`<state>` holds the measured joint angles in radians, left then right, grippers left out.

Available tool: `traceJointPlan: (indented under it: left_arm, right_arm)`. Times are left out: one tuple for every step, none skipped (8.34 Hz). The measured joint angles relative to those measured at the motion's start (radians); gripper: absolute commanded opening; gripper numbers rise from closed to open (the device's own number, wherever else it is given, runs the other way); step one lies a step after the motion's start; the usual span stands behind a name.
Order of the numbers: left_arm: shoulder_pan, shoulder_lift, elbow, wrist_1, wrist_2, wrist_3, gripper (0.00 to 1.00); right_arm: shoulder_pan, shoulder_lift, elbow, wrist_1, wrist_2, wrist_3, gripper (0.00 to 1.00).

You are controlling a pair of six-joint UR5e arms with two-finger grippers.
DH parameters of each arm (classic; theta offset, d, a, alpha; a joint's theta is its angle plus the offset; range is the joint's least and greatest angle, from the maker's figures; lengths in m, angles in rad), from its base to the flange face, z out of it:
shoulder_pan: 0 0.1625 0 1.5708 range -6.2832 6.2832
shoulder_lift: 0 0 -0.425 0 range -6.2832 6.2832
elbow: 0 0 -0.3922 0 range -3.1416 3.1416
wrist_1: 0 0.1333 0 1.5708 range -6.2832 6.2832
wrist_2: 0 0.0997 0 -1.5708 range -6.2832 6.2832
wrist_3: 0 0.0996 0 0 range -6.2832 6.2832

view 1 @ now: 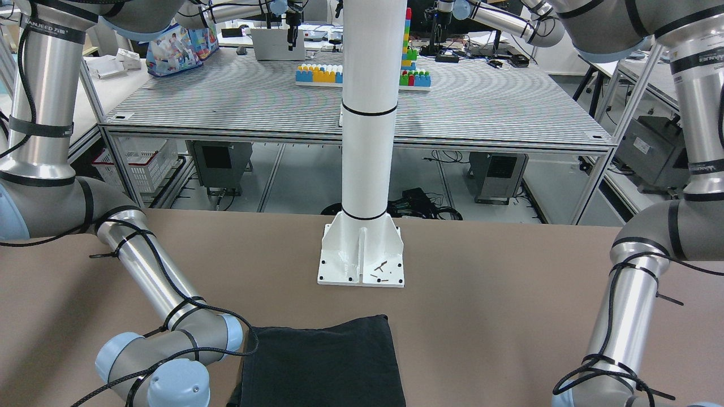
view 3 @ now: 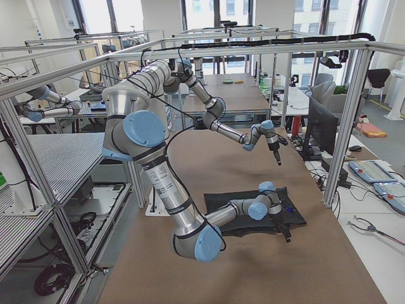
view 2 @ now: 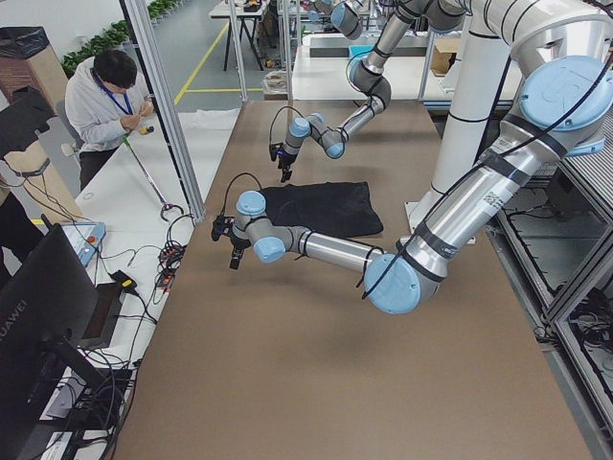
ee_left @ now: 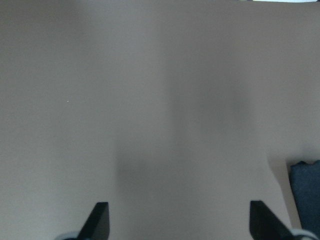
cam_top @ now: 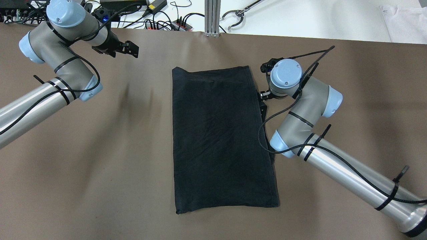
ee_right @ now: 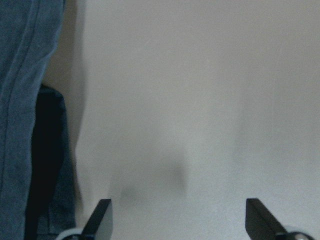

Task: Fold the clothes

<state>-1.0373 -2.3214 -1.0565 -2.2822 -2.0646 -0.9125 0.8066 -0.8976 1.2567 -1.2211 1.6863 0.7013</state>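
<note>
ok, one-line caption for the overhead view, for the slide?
Overhead: black cloth lies flat at centre; right gripper open beside its right edge, left gripper open over bare table, clear of it.

Robotics lab, industrial hall type. Brown matte tabletop (cam_top: 100, 150) with a white steel pole (view 1: 367, 113) bolted on. Silver aluminium-profile framing (view 3: 266, 45) runs overhead. Next bench over has a grey ribbed top (view 1: 226, 107) carrying coloured plastic building blocks (view 1: 319, 73), with grey computer cases (view 1: 220, 161) under it. Black cables and power strips (cam_top: 166, 23) lie along the table edge. Black flat monitor (view 2: 43, 297) at the operator side. Person in a white top (view 2: 110, 101) stands at a side bench. Another silver-and-blue robot arm (view 3: 35, 104) in the background. Yellow floor line (view 2: 206, 57) marks the aisle.
</note>
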Motion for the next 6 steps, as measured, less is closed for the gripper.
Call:
traceJointPlan:
  left_arm:
    - [0.002,0.022,-0.042,0.0,-0.005,-0.024,1.0]
    - [0.019,0.062,-0.102,-0.001,-0.017,-0.068,1.0]
    - [0.054,0.121,-0.188,-0.001,-0.02,-0.123,1.0]
    - [0.094,0.188,-0.285,-0.003,-0.012,-0.186,1.0]
    - [0.143,0.257,-0.387,-0.003,0.011,-0.266,1.0]
    - [0.199,0.31,-0.47,-0.003,0.046,-0.347,1.0]
  right_arm:
    - [0.002,0.004,0.004,0.016,0.017,0.02,0.94]
    - [0.001,0.017,0.011,0.024,0.032,0.067,0.94]
    - [-0.001,0.03,0.023,0.027,0.039,0.123,0.94]
    - [-0.004,0.036,0.044,0.029,0.042,0.174,0.94]
    - [-0.009,0.04,0.068,0.029,0.043,0.213,0.94]
    - [-0.013,0.042,0.083,0.03,0.044,0.233,0.94]
